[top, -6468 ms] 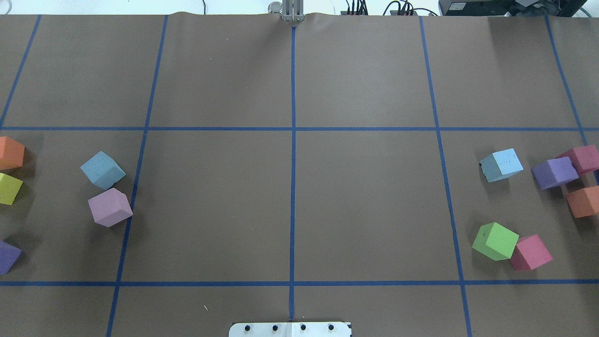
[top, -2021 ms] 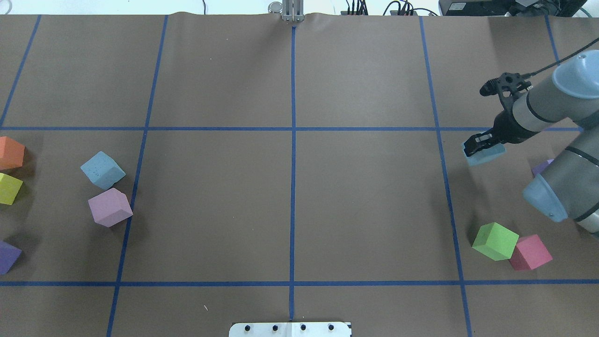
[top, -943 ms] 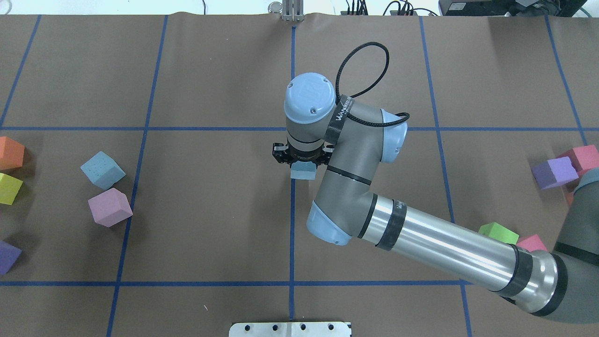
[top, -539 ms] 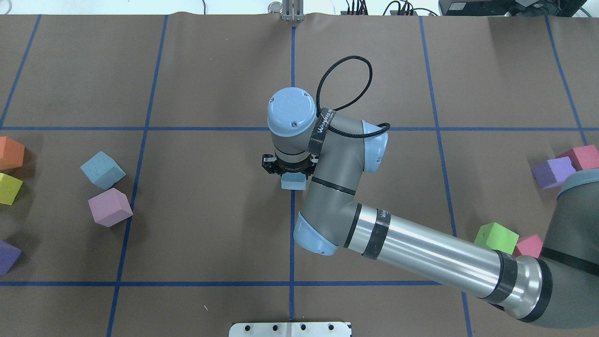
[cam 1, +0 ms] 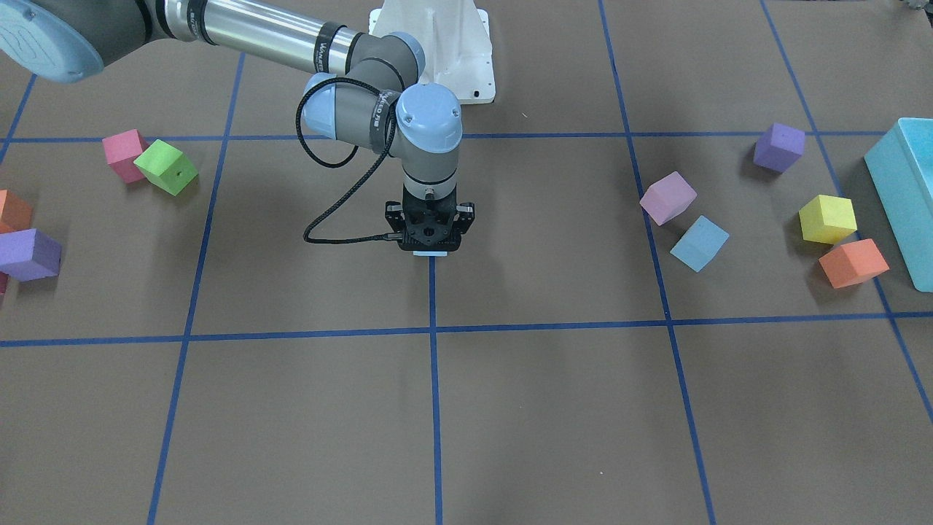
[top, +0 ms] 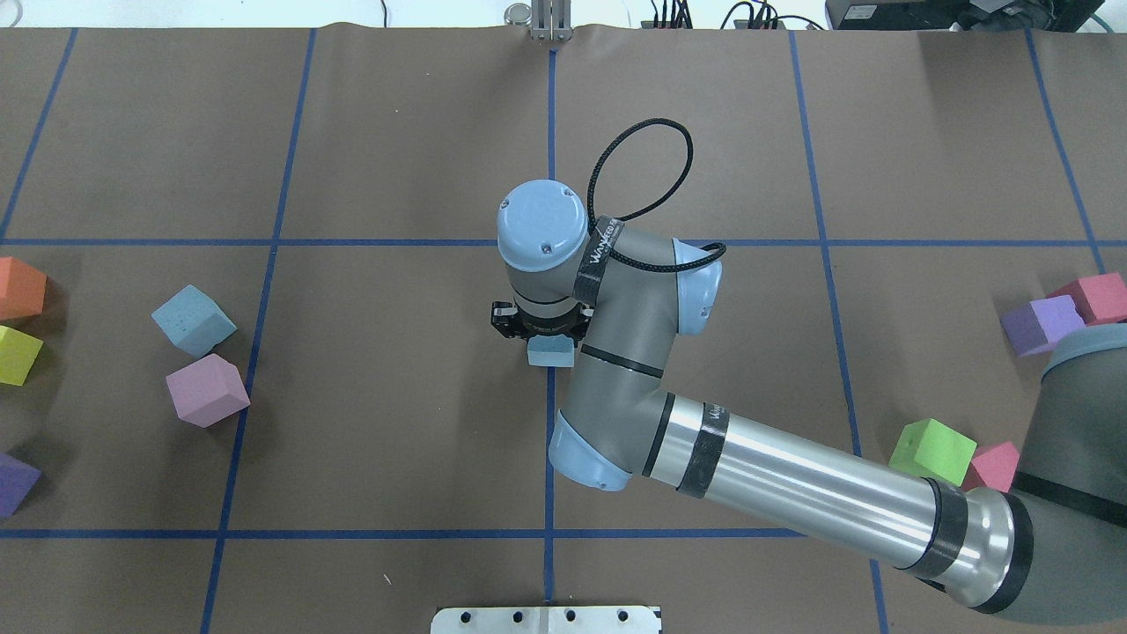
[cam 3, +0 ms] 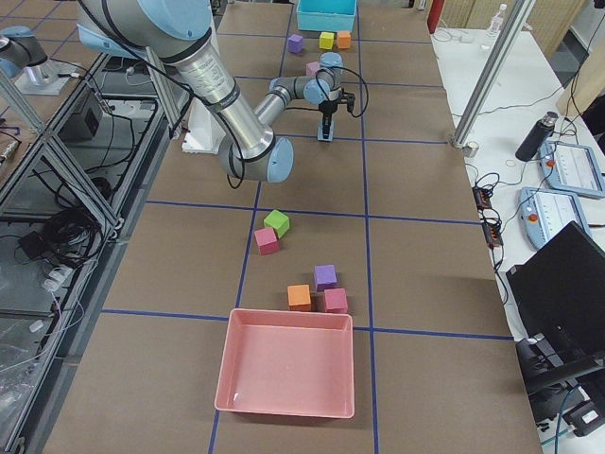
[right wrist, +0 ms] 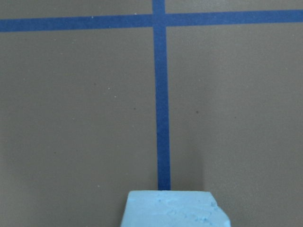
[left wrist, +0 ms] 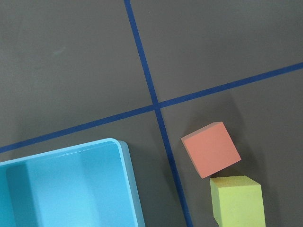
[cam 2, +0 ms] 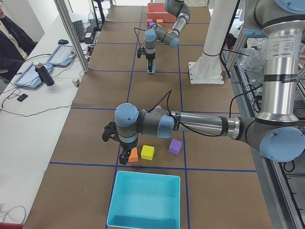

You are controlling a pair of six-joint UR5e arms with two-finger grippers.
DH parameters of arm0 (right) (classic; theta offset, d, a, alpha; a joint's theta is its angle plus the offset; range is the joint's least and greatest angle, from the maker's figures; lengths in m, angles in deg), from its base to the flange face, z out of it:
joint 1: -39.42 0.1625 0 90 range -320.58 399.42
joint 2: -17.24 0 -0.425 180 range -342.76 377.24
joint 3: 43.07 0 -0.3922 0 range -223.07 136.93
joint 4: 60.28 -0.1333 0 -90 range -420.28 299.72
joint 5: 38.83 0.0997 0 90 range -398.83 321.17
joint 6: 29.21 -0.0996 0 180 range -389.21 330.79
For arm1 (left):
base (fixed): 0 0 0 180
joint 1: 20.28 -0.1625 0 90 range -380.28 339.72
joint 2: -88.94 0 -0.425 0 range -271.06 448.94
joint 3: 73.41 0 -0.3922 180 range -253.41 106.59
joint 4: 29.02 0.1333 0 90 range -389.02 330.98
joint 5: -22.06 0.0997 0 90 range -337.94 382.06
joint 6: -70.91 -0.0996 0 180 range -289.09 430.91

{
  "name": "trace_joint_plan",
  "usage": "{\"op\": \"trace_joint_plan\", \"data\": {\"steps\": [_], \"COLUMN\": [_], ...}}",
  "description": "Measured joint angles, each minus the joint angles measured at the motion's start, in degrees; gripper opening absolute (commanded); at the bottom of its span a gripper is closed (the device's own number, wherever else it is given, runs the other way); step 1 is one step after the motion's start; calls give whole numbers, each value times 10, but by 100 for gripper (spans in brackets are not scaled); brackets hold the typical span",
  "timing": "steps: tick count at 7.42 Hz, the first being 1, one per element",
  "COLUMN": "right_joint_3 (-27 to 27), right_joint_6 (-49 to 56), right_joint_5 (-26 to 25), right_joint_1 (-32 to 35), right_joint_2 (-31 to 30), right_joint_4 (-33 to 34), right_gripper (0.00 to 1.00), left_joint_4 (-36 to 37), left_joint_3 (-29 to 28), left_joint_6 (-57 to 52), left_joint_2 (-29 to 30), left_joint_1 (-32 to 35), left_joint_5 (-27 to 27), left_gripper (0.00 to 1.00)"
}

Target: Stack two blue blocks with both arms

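Since half a second ago the right arm (top: 792,493) has slid a touch toward the lower left of the overhead view. The pale sky-blue foam cube (top: 551,352) has gone with it; six seconds back that cube lay among the coloured cubes at the frame's right edge. The right gripper (top: 539,337) points straight down at the middle of the brown paper-covered table (top: 396,423), over the centre blue tape line (top: 548,563). Its black fingers are closed on the pale sky-blue foam cube, which sits between them at their tips. In the front-facing view only a thin blue strip of it shows under the gripper body. In the right wrist view it fills the bottom centre edge. Whether it touches the paper, I cannot tell.

The second sky-blue foam cube (top: 194,319) lies at the overhead view's left, just beside a lilac foam cube (top: 208,390) and well apart from the right gripper. The left gripper (cam 2: 123,156) shows only in the left side view, high above the table by an orange foam cube (cam 2: 134,154) near a teal tray (cam 2: 147,174). Whether its fingers are apart or together cannot be told.
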Motion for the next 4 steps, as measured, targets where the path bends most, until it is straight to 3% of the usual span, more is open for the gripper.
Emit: {"op": "trace_joint_plan", "data": {"steps": [1,2,4], "right_joint_3": [0,0,-3], "right_joint_6": [0,1,0], "right_joint_5": [-5,-10,-13], "right_joint_1": [-2,-3,-3], "right_joint_2": [0,0,1], "right_joint_4": [0,-1,-15], "right_gripper": [92,99,100], "left_joint_4": [0,1,1], "left_joint_3": [0,0,0], "left_joint_6": [0,0,1], "left_joint_2": [0,0,0], "left_joint_1": [0,0,0], "left_joint_5": [0,0,-1], "left_gripper": [98,98,98]}}
